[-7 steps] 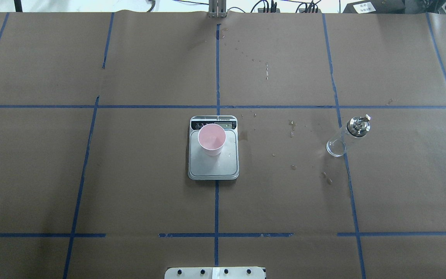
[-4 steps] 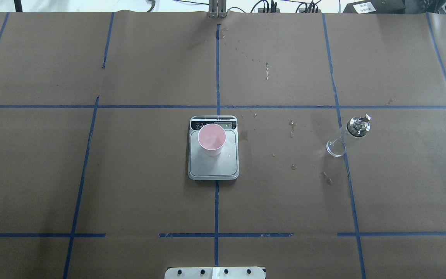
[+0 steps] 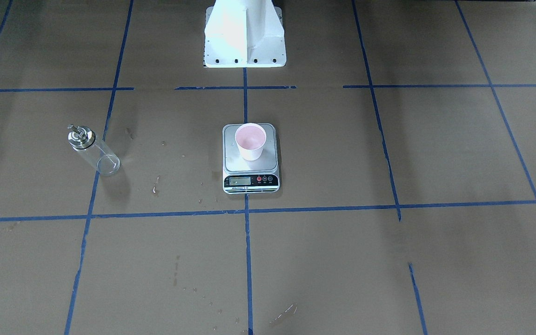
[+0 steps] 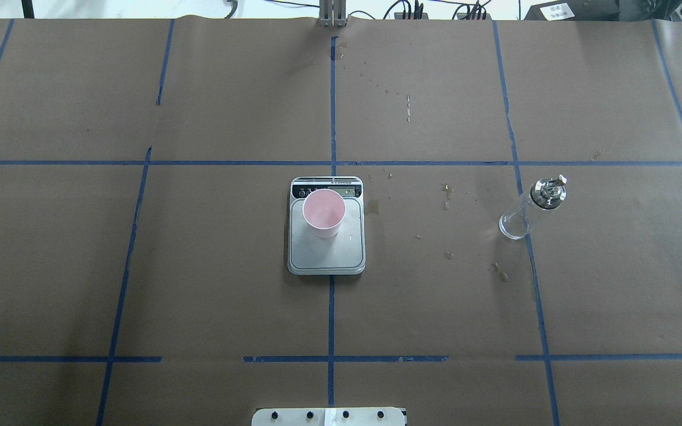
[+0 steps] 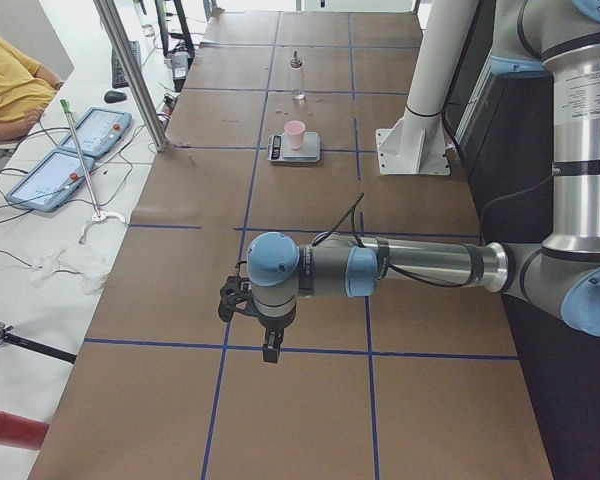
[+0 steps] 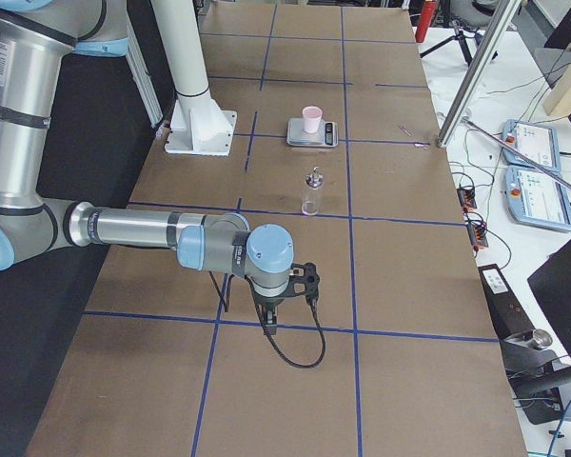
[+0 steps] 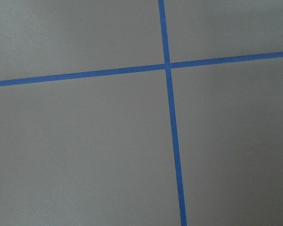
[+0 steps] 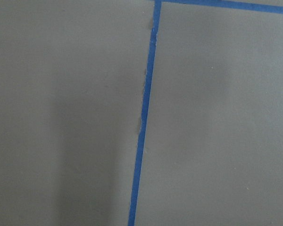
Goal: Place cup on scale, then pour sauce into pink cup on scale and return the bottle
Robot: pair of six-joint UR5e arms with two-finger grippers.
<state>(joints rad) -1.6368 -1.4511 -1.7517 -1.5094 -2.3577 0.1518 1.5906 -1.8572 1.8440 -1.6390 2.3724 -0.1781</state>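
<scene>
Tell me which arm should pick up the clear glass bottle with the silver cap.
Probably the right: the bottle stands on the robot's right of the flat steel scale, nearer the right arm.

Nothing has visibly changed

You're looking at a matt brown paper surface (image 4: 211, 278) crossed by blue tape (image 4: 330, 319). Your scale (image 4: 326, 251) has a silvery, smooth metal top. The cup (image 4: 324, 212) looks like matt pink plastic. The bottle (image 4: 521, 213) is clear, glossy glass with a shiny metal cap (image 4: 547, 192).
</scene>
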